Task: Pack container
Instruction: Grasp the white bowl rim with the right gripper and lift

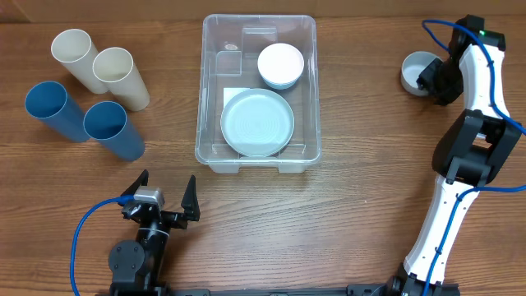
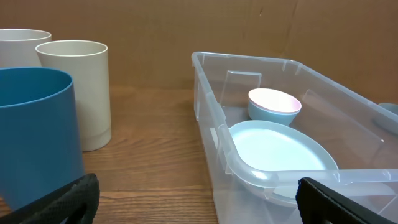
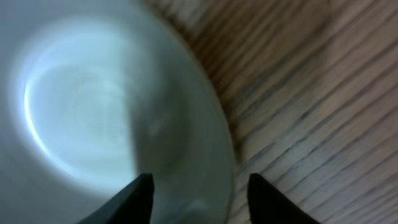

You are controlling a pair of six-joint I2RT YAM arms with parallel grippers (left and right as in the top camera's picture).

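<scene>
- One plate (image 1: 257,122) and one white bowl (image 1: 281,65) are seen inside the container (image 1: 212,99), mid-table.
- Left gripper (image 1: 168,181) is spread wide, empty.
- Right gripper (image 3: 199,182) is set astride a grey bowl's (image 3: 87,124) rim; whether it is pinched cannot be told.

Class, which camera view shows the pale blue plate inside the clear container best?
The overhead view: the plate shows whole, round and unobstructed, lying in the container. The left wrist view shows it from a low angle, its near edge behind the container's rim. The right wrist view does not show it.
</scene>
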